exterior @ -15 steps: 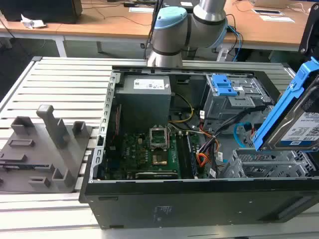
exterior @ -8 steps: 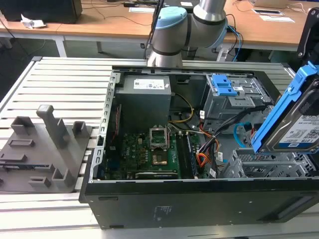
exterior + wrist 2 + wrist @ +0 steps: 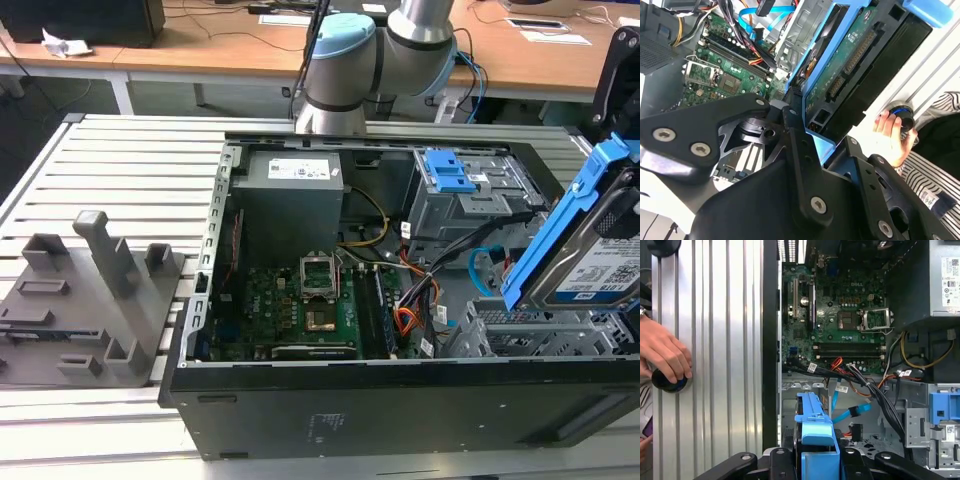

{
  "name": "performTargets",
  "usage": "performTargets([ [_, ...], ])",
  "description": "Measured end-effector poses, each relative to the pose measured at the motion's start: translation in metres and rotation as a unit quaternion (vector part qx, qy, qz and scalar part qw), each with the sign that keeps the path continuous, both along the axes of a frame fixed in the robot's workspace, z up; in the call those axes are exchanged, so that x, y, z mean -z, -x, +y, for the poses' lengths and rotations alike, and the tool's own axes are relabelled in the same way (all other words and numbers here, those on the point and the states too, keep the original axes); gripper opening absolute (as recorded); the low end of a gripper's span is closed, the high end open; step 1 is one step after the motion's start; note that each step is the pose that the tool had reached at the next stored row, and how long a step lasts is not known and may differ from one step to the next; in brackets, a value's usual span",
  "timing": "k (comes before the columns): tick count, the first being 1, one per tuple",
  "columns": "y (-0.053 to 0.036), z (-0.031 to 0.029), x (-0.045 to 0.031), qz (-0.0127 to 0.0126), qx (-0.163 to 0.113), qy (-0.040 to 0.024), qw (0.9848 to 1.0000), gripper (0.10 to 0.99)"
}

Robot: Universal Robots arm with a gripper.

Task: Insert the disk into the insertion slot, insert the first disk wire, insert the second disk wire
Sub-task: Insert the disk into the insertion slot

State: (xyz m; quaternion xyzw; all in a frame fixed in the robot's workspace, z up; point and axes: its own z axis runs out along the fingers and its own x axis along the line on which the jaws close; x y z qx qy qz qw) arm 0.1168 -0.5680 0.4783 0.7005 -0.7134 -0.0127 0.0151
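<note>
Exterior view first: the disk [image 3: 600, 250] hangs tilted at that view's right edge, its white label towards the camera and its blue carrier running up one side. Its low end is down over the insertion slot [image 3: 520, 335] and its high end is well above. It is not in the slot's mouth, and I cannot tell whether the low corner touches the perforated metal.

My end effector [image 3: 817, 462] is clamped on the disk. In the first wrist view my black fingers [image 3: 780, 465] sit either side of the blue carrier. In the second wrist view the drive's green circuit board and its row of connectors face the lens just above my linkage.

The second disk wire [image 3: 850, 414] lies loose inside the open computer case [image 3: 300, 410]. Its light blue ribbon curls between the slot and the taller cage [image 3: 465, 195] with the blue latches.

The case rests on the ribbed metal counter [image 3: 130, 170], with a grey fixture block [image 3: 90, 290] on the exterior view's left. A person's hand [image 3: 665, 352] rests on a dark round knob [image 3: 669, 381] on the counter beside the case
</note>
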Motion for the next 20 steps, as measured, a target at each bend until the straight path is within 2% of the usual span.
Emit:
performTargets([
  [20,0.0000,0.0000,0.0156,0.0000,0.000,0.0000,1.0000,0.365],
])
